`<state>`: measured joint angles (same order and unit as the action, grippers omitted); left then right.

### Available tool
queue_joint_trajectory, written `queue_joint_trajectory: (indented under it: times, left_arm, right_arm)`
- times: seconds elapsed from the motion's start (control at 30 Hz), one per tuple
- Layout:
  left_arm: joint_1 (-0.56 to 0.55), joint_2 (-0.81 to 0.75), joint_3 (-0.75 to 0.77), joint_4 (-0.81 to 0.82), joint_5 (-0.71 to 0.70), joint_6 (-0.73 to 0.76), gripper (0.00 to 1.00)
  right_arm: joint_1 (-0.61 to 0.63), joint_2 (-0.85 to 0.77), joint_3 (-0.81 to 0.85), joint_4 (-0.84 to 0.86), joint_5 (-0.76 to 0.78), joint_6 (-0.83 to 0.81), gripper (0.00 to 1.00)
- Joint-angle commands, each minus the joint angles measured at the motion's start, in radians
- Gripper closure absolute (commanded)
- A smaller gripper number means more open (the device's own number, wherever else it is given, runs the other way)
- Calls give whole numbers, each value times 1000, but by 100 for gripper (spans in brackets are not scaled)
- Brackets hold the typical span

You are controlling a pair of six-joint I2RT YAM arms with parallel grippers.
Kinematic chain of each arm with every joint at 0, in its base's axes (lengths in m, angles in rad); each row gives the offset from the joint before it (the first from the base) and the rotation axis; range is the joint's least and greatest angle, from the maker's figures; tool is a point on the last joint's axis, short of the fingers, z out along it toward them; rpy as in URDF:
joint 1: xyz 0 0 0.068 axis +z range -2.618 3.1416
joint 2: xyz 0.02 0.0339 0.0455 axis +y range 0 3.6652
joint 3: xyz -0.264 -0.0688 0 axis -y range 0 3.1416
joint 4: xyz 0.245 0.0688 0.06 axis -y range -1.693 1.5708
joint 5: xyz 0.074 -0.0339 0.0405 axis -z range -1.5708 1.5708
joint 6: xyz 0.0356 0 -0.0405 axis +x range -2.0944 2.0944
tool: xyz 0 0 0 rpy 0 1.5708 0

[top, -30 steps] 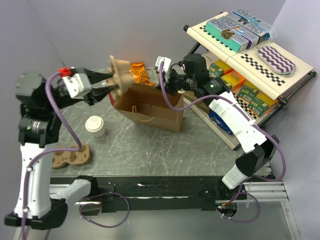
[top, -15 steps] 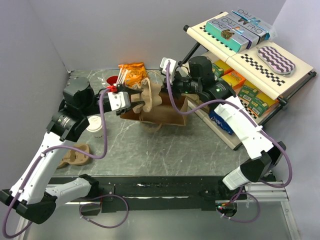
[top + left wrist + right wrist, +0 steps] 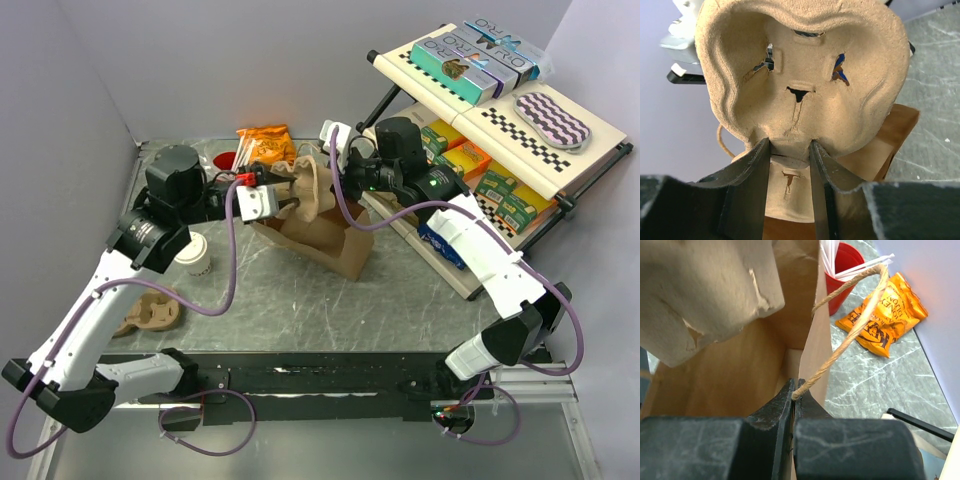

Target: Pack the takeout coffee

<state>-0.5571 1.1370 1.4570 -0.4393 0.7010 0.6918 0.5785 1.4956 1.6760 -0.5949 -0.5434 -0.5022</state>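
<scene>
A grey marbled tabletop (image 3: 400, 300) carries everything. To the right of the right fingers (image 3: 775, 410) stands a sloping, black-framed display rack (image 3: 520, 140). Its cream, checker-edged shelves hold coloured boxes.

A brown paper bag (image 3: 330, 240) stands open-mouthed on the tabletop between the two sets of fingers. The right fingers are pressed together, pinching the bag's upper rim on its right side.

The left fingers (image 3: 752, 190) are partly spread and pinch the middle bridge, between the two cup wells, of a brown moulded-pulp cup carrier (image 3: 800, 100). They hold it on edge at the bag's mouth; how far it sits inside cannot be told. In the right wrist view this carrier's pale side hangs over the bag's inside, just above and left of the right fingers.

A second brown pulp carrier (image 3: 150, 315) lies flat on the tabletop. It is well apart from the left fingers, back toward the arm bases.

An orange crinkled snack packet (image 3: 265, 145) lies on the tabletop just beyond the left fingers, near the back wall.

The small white paper cup with a white domed lid (image 3: 193, 255) stands upright on the tabletop, outside the bag. It is well apart from the left fingers, to their left and nearer the arm bases, just beside the left arm.

A red cup holding white sticks (image 3: 228, 160) stands beside the orange packet, beyond and left of the left fingers.

A thin twine handle (image 3: 855, 315) loops up from the bag's rim, touching the tips of the right fingers.
</scene>
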Motion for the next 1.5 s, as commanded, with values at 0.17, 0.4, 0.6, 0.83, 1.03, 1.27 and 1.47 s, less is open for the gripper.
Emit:
queue_joint_trajectory:
  times: [0.17, 0.4, 0.6, 0.83, 1.03, 1.27, 1.47]
  left_arm:
    - [-29, -25, -86, -18, -34, 117, 99]
    - [-43, -14, -95, -96, -101, 192, 99]
    - [-59, 23, -90, -118, -172, 230, 99]
    - [-93, 76, -57, -194, -213, 253, 99]
    - [-153, 116, -61, -196, -311, 256, 99]
    - [-233, 182, -21, -231, -478, 245, 99]
    - [-302, 248, 12, -277, -638, 210, 99]
  right_arm:
    - [4, -46, 10, 41, -9, 11, 100]
    - [3, -49, 8, 33, -20, -19, 100]
    - [6, -72, -18, 18, -58, -58, 100]
    - [6, -103, -38, 26, -58, -70, 100]
    - [30, -110, -32, 11, -64, -90, 100]
    - [89, -150, -88, -8, -43, -122, 100]
    - [121, -193, -146, -11, -35, -113, 100]
